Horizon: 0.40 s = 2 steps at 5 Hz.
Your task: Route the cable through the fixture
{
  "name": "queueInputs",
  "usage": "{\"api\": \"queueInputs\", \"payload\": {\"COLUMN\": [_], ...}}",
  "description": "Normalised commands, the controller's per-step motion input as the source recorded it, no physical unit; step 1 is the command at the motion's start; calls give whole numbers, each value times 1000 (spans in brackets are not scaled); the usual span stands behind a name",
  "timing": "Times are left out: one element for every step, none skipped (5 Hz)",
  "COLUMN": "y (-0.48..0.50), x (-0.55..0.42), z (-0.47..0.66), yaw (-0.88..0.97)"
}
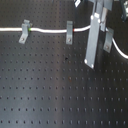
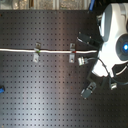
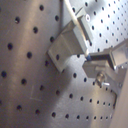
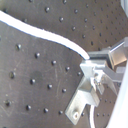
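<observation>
On the black perforated board (image 1: 50, 90), the gripper (image 4: 89, 64) pinches the long, thin white cable (image 4: 45, 34), limp and light, at three o'clock of the slim upright grey metal fixture (image 1: 69, 32).

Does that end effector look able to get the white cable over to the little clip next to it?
Probably yes. The end effector seems shut on the cable, though I cannot be sure, and a grey clip stands close by in the second wrist view with nothing between them.
</observation>
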Motion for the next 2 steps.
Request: {"api": "queueInputs", "payload": {"y": [-37,88], "x": [-203,-249], "z": [-20,2], "yaw": [74,126]}}
